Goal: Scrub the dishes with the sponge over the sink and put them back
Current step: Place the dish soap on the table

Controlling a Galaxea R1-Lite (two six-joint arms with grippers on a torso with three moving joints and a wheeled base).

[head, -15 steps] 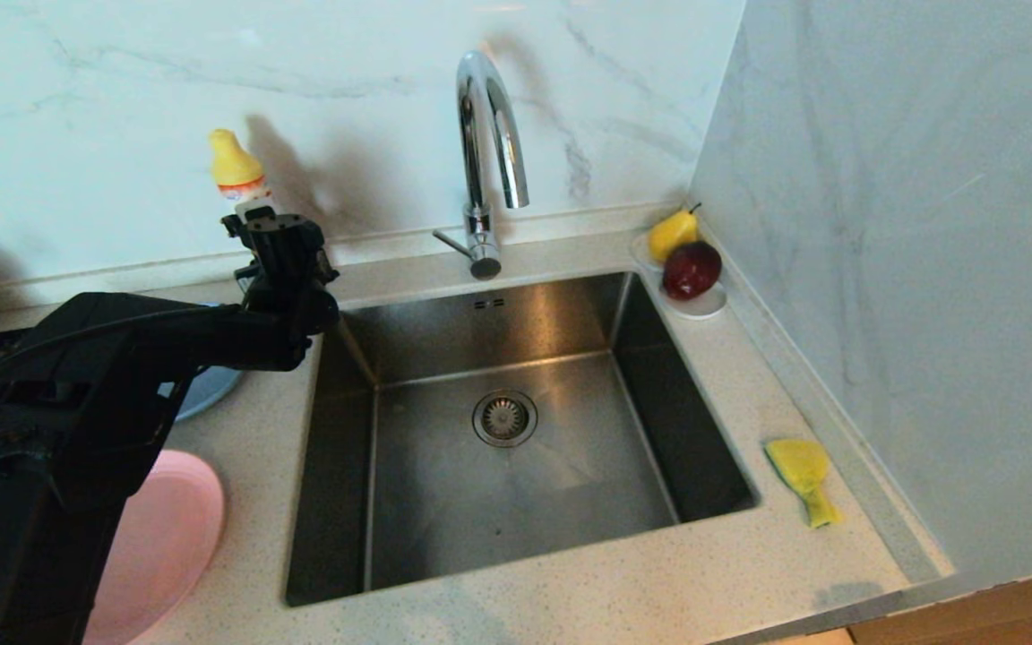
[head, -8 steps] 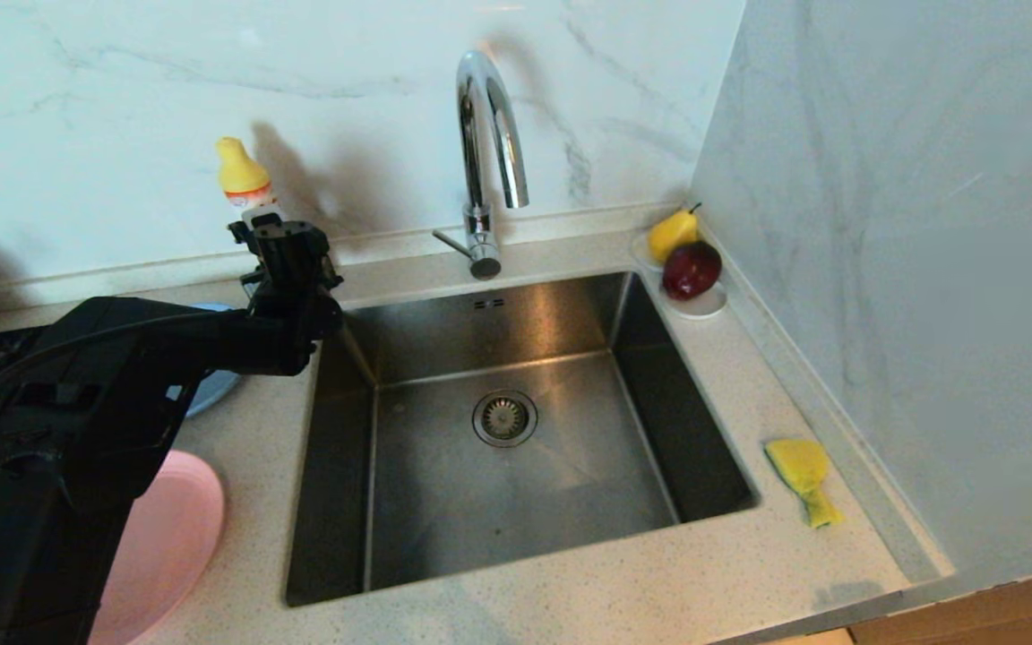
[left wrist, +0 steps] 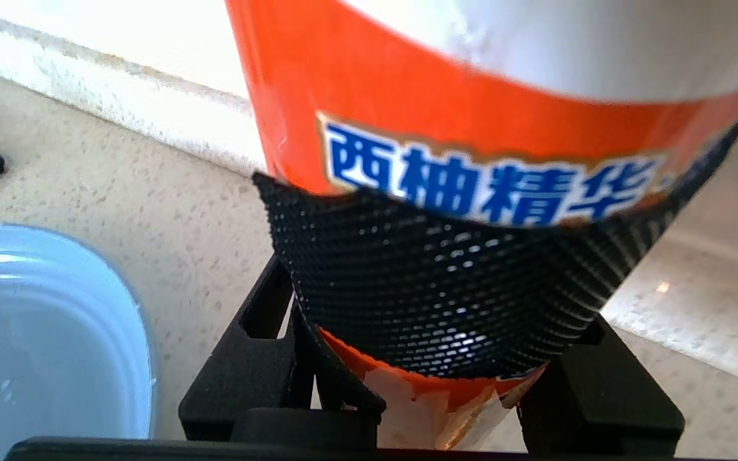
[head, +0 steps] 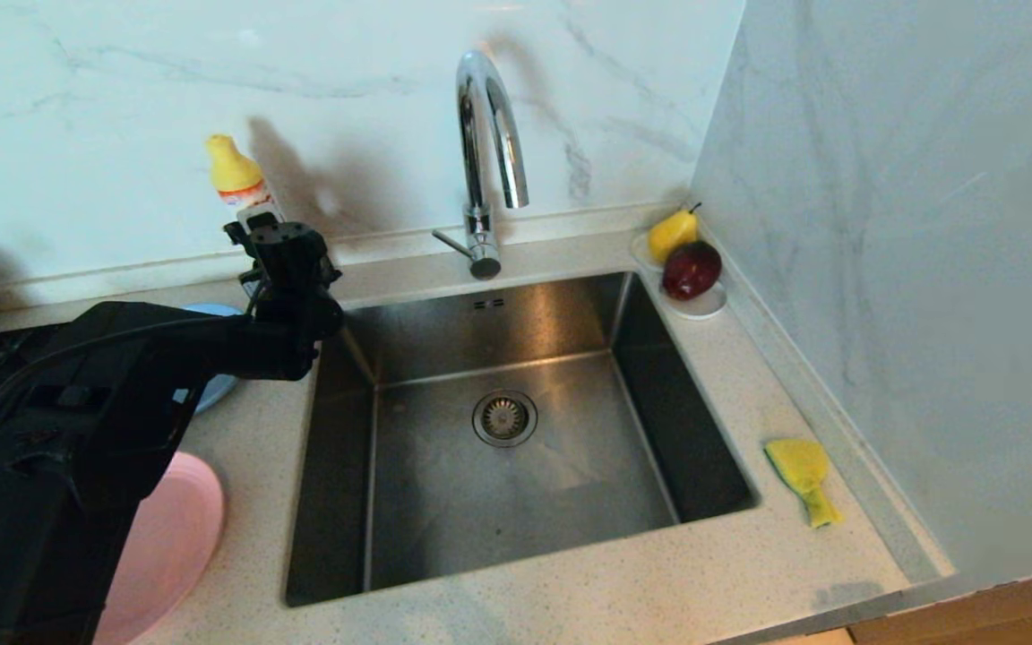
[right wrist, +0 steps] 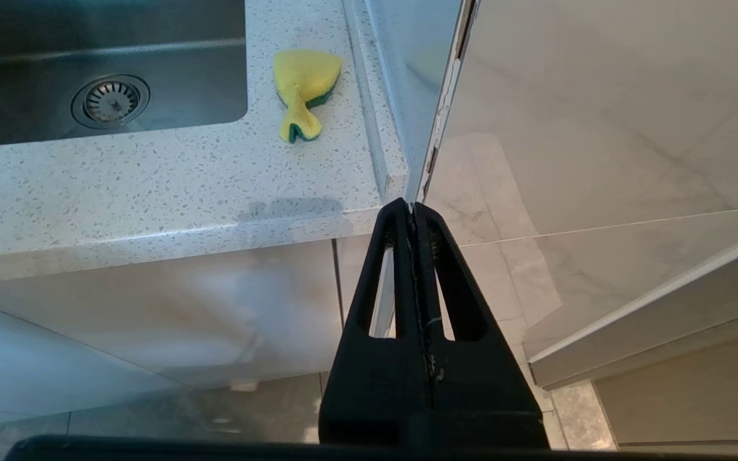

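My left gripper [left wrist: 433, 358] has its fingers clamped on the detergent bottle [left wrist: 471, 128] beside the blue plate [left wrist: 42, 346] (slick label, it could slip); the sponge [head: 801, 475] lies on the table right of the sink [head: 516, 448], and my right gripper [right wrist: 415, 221], fingers closed, is parked below.

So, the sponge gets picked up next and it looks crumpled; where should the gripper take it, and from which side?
Probably the broad yellow body of the sponge, coming straight down from above. It lies flat on the counter beside the sink, close to the wall, so side approaches look cramped. The twisted narrow tail seems a weaker hold.
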